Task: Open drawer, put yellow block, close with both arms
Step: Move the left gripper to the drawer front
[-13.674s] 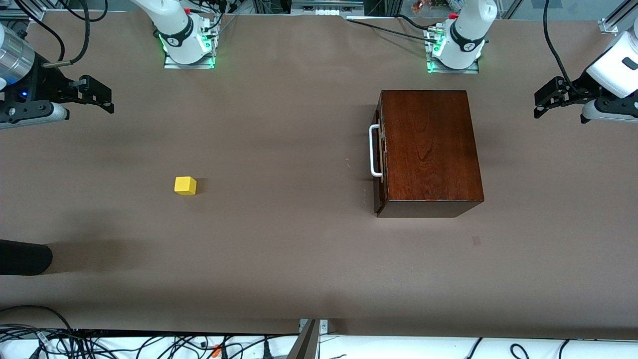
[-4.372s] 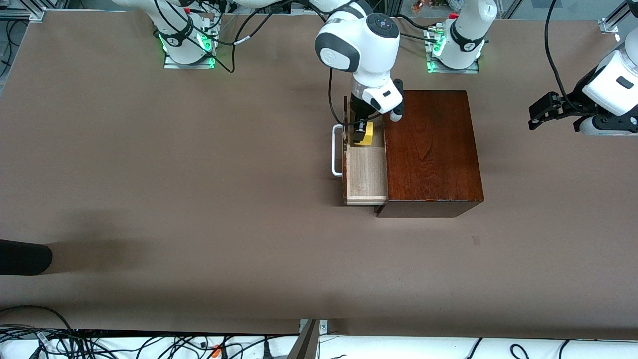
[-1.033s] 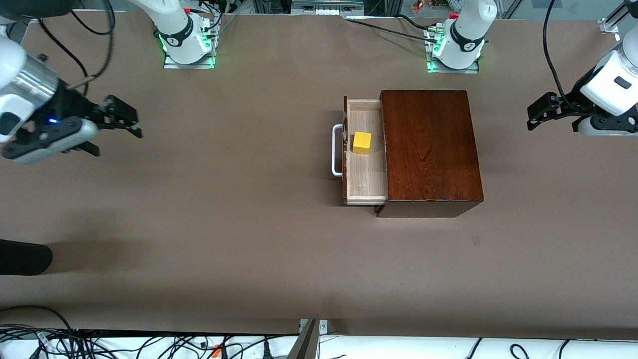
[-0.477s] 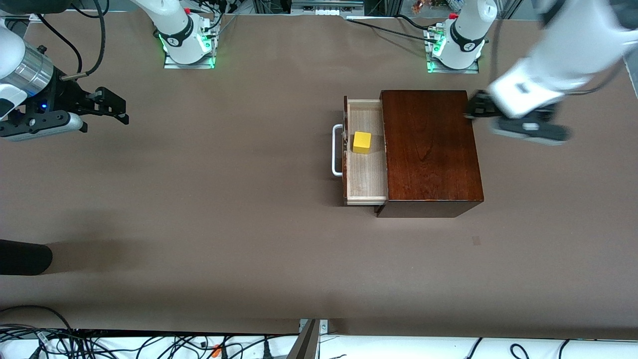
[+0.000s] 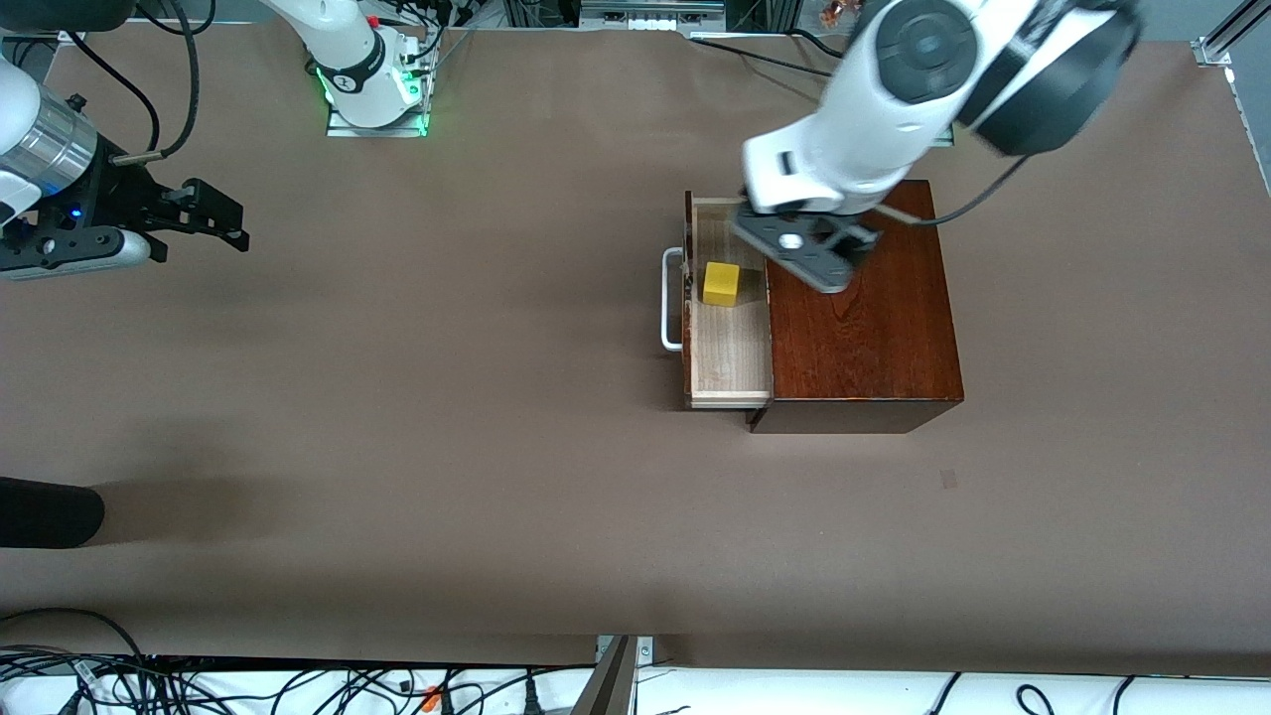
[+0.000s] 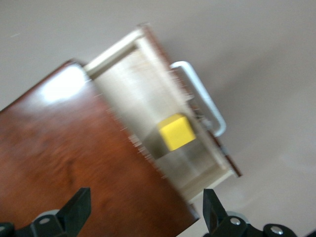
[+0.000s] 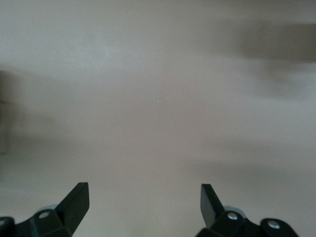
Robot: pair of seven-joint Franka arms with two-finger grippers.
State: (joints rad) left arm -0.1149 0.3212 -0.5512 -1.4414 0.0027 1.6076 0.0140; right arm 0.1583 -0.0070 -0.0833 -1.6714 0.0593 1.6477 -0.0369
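The drawer [image 5: 730, 348] stands pulled out of the dark mahogany box [image 5: 859, 298], its white handle [image 5: 672, 298] toward the right arm's end. The yellow block [image 5: 722, 283] lies in the drawer's tray. My left gripper [image 5: 799, 253] hangs open and empty over the box top at the edge beside the drawer. The left wrist view shows the block [image 6: 175, 132], the tray [image 6: 133, 89], the handle [image 6: 202, 96] and the box top [image 6: 64, 158] under the open left gripper [image 6: 145, 207]. My right gripper [image 5: 213, 214] waits open and empty over bare table [image 7: 144, 197].
A black rounded object [image 5: 45, 511] pokes in at the table's edge at the right arm's end. Cables [image 5: 298, 685] run along the edge nearest the camera. The right arm's base [image 5: 372, 84] stands at the table's farthest edge.
My left arm has swung in from the table's end to over the box and drawer. My right gripper has drawn back slightly. The block and the open drawer have not moved.
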